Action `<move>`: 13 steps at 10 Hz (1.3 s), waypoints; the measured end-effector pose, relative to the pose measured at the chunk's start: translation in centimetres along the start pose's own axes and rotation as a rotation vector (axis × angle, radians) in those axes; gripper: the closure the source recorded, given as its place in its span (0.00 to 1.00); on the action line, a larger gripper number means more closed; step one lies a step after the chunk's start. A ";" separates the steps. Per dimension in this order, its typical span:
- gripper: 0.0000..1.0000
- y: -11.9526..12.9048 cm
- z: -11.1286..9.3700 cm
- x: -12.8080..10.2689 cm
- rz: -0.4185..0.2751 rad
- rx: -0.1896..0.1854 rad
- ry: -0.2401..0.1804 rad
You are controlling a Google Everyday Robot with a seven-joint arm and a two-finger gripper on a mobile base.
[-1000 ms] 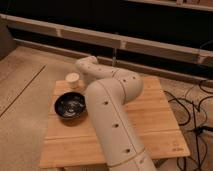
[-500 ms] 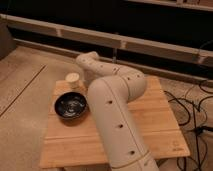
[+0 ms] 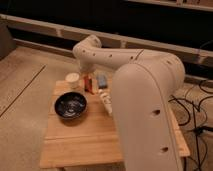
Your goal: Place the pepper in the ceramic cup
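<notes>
Pepper (image 3: 89, 83): slim, light, probably slightly soft; best pinched mid-length.
Gripper (image 3: 92, 82) beside ceramic cup (image 3: 73, 80), pressed together on pepper.

On the worktop (image 3: 75, 145), the ceramic cup (image 3: 73, 80) stands at the far left corner, with the bowl (image 3: 70, 105) before it. My claw (image 3: 94, 82) hangs just right of the cup, with the pepper (image 3: 88, 83) at it. The bottle (image 3: 106, 99) lies right of the bowl, beneath my arm (image 3: 145, 95).
</notes>
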 end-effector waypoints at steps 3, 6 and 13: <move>1.00 0.0 -0.1 -0.9 -0.014 0.010 -0.016; 1.00 3.1 -1.6 -7.0 -0.164 0.003 -0.142; 1.00 13.4 -1.7 -13.3 -0.351 -0.370 -0.357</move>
